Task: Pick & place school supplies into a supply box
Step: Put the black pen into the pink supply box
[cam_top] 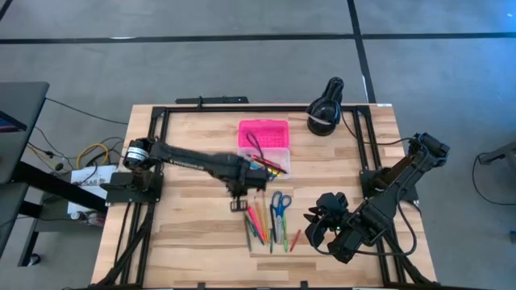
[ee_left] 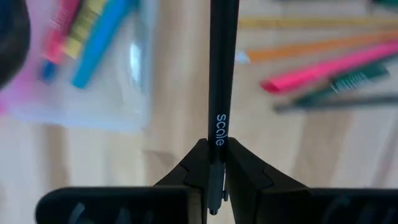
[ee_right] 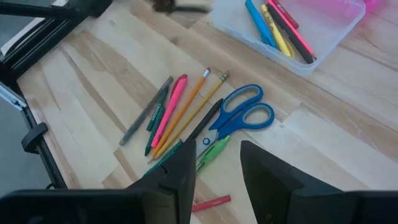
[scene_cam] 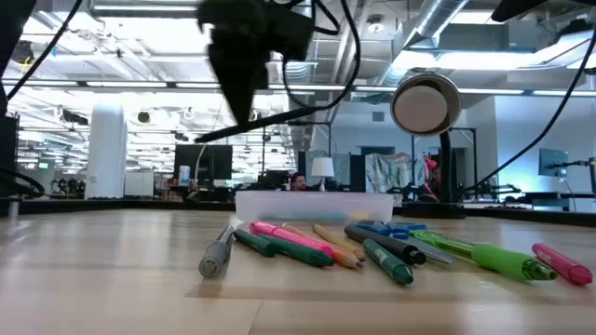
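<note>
Holding a black pen (ee_left: pixel 222 74) pinched between nearly closed fingers, the left end effector (cam_top: pixel 239 196) hangs above the tabletop (cam_top: pixel 185 217) just beside the supply box (cam_top: pixel 264 142), on the side toward the front edge. Box lies straight ahead of it toward the back edge; pen's long axis points roughly side to side, along the box's length. Loose supplies (cam_top: pixel 268 221) lie near the front edge. Right end effector (cam_top: pixel 321 227) waits open near the front right corner, farther off.

grey floor (cam_top: pixel 242 20), exposed ducts (scene_cam: pixel 447 23), ceiling lights (scene_cam: pixel 149 11)
</note>
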